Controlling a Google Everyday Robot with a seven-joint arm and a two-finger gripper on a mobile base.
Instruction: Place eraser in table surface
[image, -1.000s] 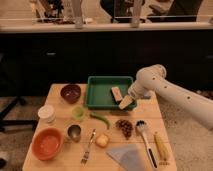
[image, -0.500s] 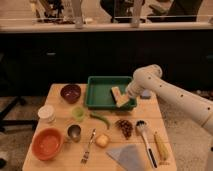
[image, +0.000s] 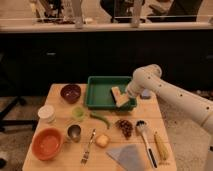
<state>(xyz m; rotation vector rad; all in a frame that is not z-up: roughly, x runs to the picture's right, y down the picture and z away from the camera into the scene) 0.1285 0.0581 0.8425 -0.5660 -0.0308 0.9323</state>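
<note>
White robot arm's gripper (image: 126, 98) at the right near corner of the green plastic tray (image: 100, 92) on the light wooden counter (image: 152, 112). Small tan-brown rectangular eraser (image: 118, 93) sits just beside it, over the tray. Whether the jaws grip it cannot be told.

Single white arm (image: 176, 98) enters from the right edge of my camera view. I note the long forearm link sloping up and to the left. It tops out at a rounded wrist joint (image: 148, 78), then bends sharply down and left. End effector (image: 127, 95) hangs low over the far right part of the worktop (image: 152, 113), pointing downward.
</note>
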